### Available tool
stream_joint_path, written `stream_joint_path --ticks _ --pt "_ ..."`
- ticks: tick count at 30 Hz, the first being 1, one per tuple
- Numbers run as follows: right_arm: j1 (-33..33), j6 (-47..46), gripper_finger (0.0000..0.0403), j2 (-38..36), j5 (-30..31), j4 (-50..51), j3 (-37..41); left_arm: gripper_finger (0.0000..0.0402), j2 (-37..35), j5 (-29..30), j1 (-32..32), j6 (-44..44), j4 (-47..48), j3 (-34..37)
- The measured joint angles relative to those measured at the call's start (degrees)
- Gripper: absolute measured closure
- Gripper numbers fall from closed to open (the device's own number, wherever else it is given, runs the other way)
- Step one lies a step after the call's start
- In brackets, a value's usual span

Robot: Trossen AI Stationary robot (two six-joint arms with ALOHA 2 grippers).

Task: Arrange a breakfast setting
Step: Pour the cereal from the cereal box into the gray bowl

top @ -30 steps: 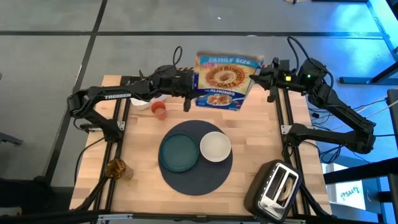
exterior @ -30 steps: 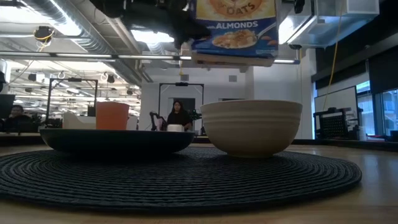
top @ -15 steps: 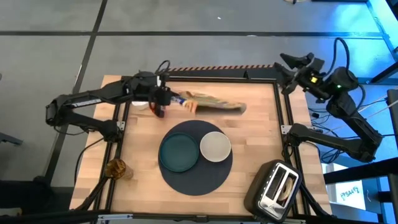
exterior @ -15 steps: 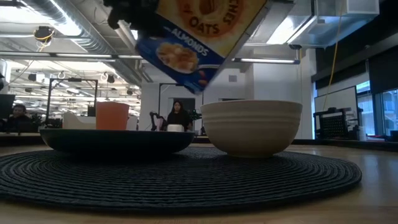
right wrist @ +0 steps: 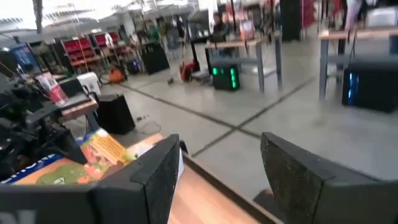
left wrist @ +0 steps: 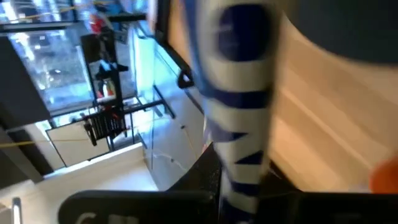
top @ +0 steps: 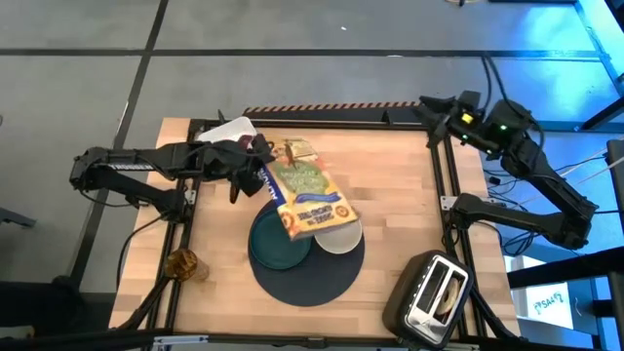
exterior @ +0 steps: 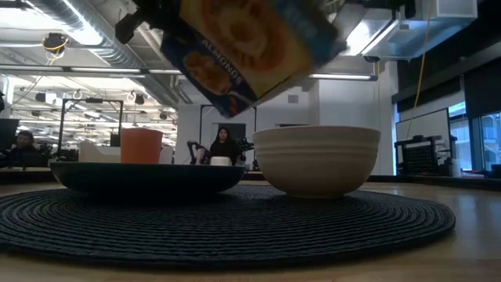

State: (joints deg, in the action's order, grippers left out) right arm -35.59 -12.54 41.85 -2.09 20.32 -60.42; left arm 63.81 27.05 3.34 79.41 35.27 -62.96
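A cereal box (top: 307,195) hangs tilted over the teal plate (top: 273,249) and the white bowl (top: 343,239), which stand on the round dark mat (top: 307,278). My left gripper (top: 252,177) is shut on the box at its left edge. The box also shows in the low view (exterior: 250,47), above the bowl (exterior: 317,160) and the plate (exterior: 149,176). The orange cup (exterior: 141,146) stands behind the plate; from above, my left gripper hides it. My right gripper (top: 434,109) stands open at the table's far right corner, its own fingers (right wrist: 155,171) holding nothing. My left gripper pinches the cereal box between its two fingers at the narrow blue-and-white side (left wrist: 242,130), near the box's far end (top: 265,175). The fingers come slanting down from the table's left. The box is lifted clear and slants down over the plate and bowl.
A toaster (top: 429,292) sits at the near right corner. A brown round thing (top: 182,263), perhaps the bagel, lies near the left edge. A white object (top: 229,129) shows by the left arm's wrist. People and desks fill the room behind (exterior: 225,145).
My right gripper has opened, let go of the cereal box and drawn back to the far right corner. My left gripper, still shut on the box, has turned and shifted mostly toward the left edge. The box has swung from the far middle and now slants over the plate and bowl.
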Motion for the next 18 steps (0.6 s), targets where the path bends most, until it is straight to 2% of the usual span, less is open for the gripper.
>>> stream_joint_path --ticks 5,18 --pt "0.0 -2.74 0.0189 2.18 -0.04 0.8 0.0 0.0397 0.04 0.17 1.09 2.14 -0.37 -0.07" --pt "0.02 -3.74 0.0189 5.75 -0.44 0.91 0.0 0.0397 4.24 -0.15 2.59 19.04 -2.18 -0.13"
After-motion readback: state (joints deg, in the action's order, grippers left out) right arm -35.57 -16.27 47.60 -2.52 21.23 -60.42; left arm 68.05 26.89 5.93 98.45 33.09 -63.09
